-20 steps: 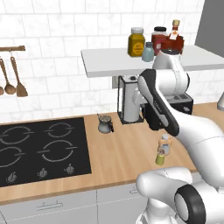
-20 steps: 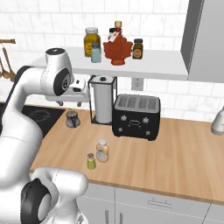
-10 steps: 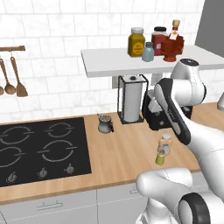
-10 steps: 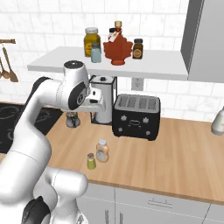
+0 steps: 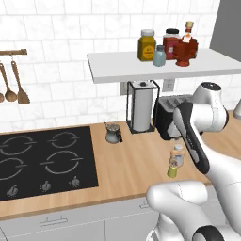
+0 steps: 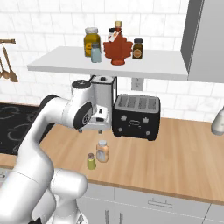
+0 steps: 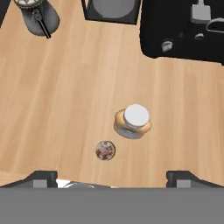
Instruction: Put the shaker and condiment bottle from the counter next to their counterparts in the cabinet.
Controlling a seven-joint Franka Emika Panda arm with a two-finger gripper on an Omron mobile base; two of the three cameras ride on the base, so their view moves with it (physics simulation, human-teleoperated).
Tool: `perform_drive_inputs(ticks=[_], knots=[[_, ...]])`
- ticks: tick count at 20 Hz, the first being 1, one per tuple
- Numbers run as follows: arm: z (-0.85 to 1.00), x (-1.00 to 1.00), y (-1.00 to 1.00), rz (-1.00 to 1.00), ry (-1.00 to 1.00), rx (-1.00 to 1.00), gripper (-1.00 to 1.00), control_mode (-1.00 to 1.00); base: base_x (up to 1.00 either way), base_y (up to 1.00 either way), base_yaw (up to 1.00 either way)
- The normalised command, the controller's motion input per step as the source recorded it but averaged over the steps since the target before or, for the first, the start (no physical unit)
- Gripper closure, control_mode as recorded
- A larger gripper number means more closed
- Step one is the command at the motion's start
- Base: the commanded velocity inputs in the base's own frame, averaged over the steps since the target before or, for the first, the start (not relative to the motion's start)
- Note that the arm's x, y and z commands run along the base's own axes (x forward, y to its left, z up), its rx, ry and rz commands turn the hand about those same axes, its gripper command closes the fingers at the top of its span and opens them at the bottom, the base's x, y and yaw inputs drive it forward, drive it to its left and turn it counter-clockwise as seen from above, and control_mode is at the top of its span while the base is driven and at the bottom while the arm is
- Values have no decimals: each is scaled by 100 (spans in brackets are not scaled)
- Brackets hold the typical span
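Note:
The tiny olive-yellow shaker (image 7: 105,150) stands on the wooden counter (image 7: 57,96), with the condiment bottle (image 7: 133,121) upright just beside it. Both also show at the counter's front: shaker (image 6: 91,161) (image 5: 172,170), condiment bottle (image 6: 102,151) (image 5: 177,154). My gripper (image 7: 113,177) hangs above them, pointing down, open wide and empty; the pair lies ahead of its fingertips. From the right base view the gripper (image 6: 97,129) is over the counter, left of the toaster. The white open cabinet shelf (image 6: 144,69) (image 5: 122,66) carries the counterparts: yellow jar (image 5: 147,45), blue-grey shaker (image 5: 159,55), red bottle (image 5: 186,47).
A black toaster (image 6: 135,116) (image 7: 183,30) and a paper towel holder (image 5: 141,110) stand at the wall behind the pair. A small grey pitcher (image 5: 112,133) (image 7: 37,15) sits by the black hob (image 5: 42,160). Wooden utensils (image 5: 14,84) hang at the left.
The arm has swung right and down from shelf height to above the shaker and bottle. The jaws have spread a little wider.

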Motion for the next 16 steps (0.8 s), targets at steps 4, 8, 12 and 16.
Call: perform_drive_inputs(ticks=[4,8,12,16], knots=[[-47,3,-24,-3,-3,0,-100,-100,0,0,0],[-57,41,-52,-5,0,0,-100,-100,0,0,0],[-32,0,2,-3,-1,0,-100,-100,0,0,0],[-37,8,0,-6,-2,0,-100,-100,0,0,0]])
